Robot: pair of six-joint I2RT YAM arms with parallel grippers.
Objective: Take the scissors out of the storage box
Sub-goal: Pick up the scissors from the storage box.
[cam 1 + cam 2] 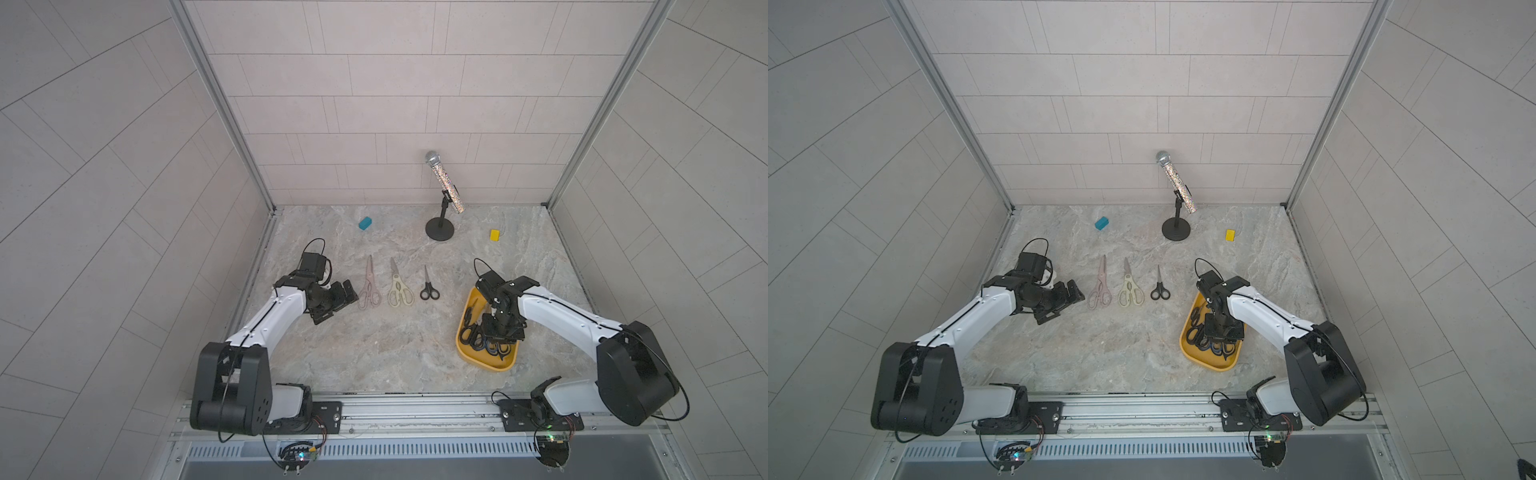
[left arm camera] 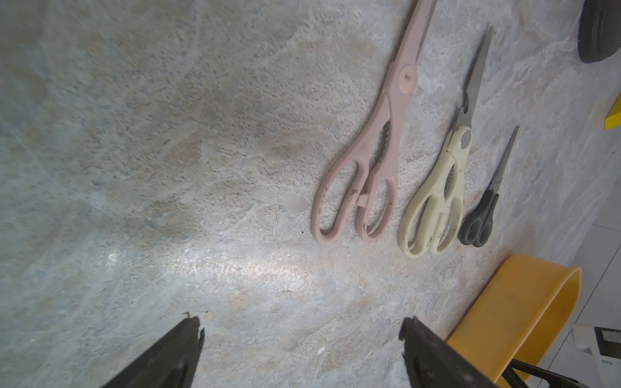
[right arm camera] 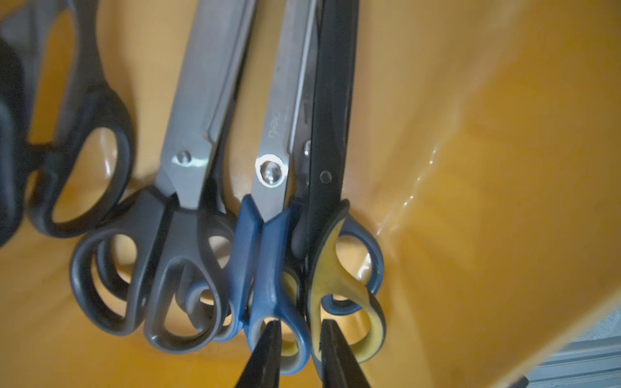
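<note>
Step in hand, as we judge it: picking another pair, with the job partly done.

- Already out on the surface (image 1: 374,353), between the two tools: pink scissors (image 1: 369,286), cream scissors (image 1: 400,289) and small black scissors (image 1: 429,289). They lie side by side and parallel, blades pointing away from the robot.
- The right tool (image 3: 300,339) is down inside the storage box (image 1: 486,365), at the handle end of the pile.
- Its tips stand narrowly apart. One sits in the loop of the blue-handled scissors (image 3: 268,255), the other in the loop of the yellow-and-black scissors (image 3: 336,268), so the adjoining rims of both handles lie between them. We cannot tell whether they pinch yet.
- The left tool (image 2: 302,336) is spread wide and empty, just beside the pink pair.

Heading: the boxed pairs lie packed and touching, long axes along the box's length. Their handles are directly under the right tool, and the closed blades run away from its tips toward the box's far end. A dark-handled pair (image 3: 174,252) lies alongside the blue one, on the side away from the yellow-and-black pair.

Next move, our reading:
- Settle the bite on one handle only. With two rims in it, a lift may drag the neighbour along.
- Raise it clear of the box wall.
- Carry it toward the left tool's side and lay it beside the small black pair, on the same heading.
</note>
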